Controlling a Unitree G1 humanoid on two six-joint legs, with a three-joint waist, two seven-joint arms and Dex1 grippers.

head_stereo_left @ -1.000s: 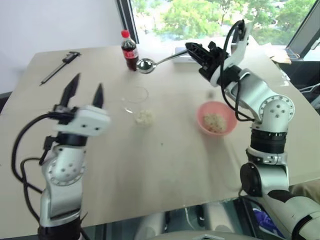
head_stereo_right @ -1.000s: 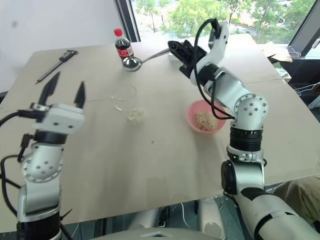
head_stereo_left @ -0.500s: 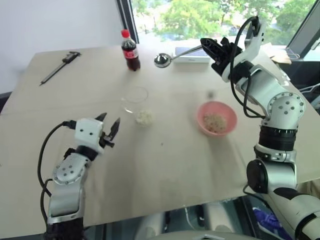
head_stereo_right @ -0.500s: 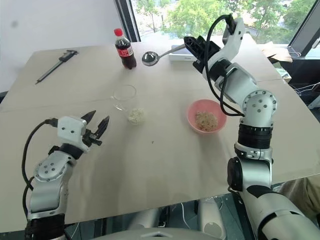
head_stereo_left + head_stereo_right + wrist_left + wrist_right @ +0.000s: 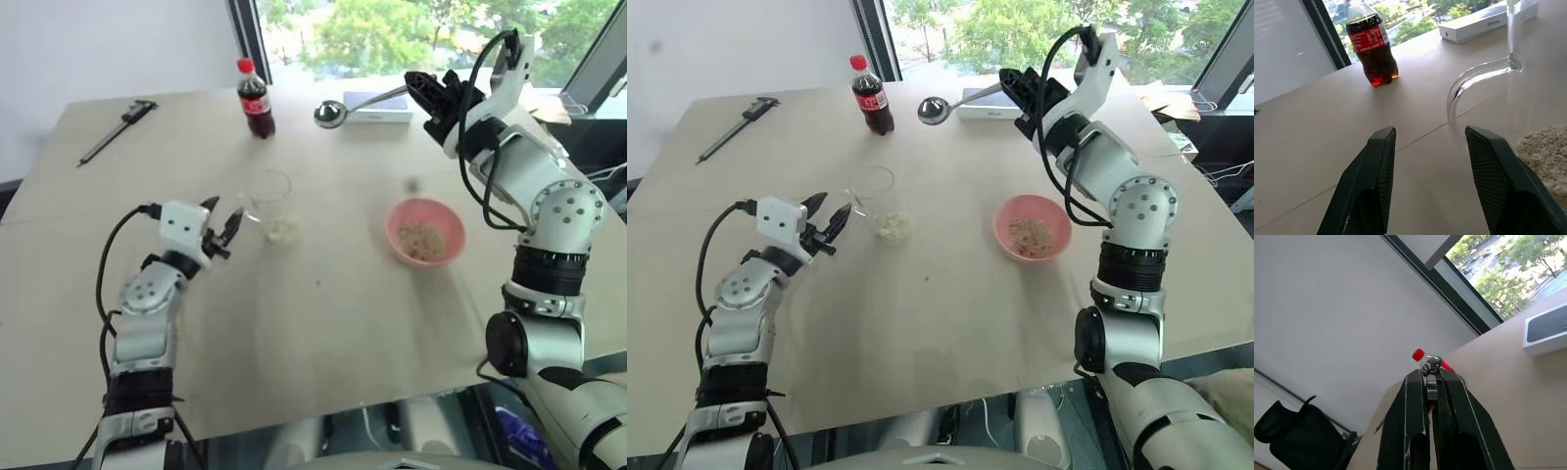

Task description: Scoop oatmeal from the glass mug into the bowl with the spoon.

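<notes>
While the caliper [image 5: 119, 128] lies untouched at the surface's [image 5: 323, 323] far left corner, the left hand [image 5: 226, 224] has dropped low and forward, fingers apart and empty, now just beside the glass mug [image 5: 266, 197] near the middle. Oatmeal [image 5: 283, 230] sits in a heap at the mug's base, so steadying the mug looks next. The cola bottle [image 5: 255, 100] stands at the far edge. The right hand [image 5: 418, 86] has drifted rightward, clamped on the spoon [image 5: 333, 114] held high. The bowl [image 5: 424, 233] right of centre already holds flakes. The white box [image 5: 1484, 20] reads "iPhone".
</notes>
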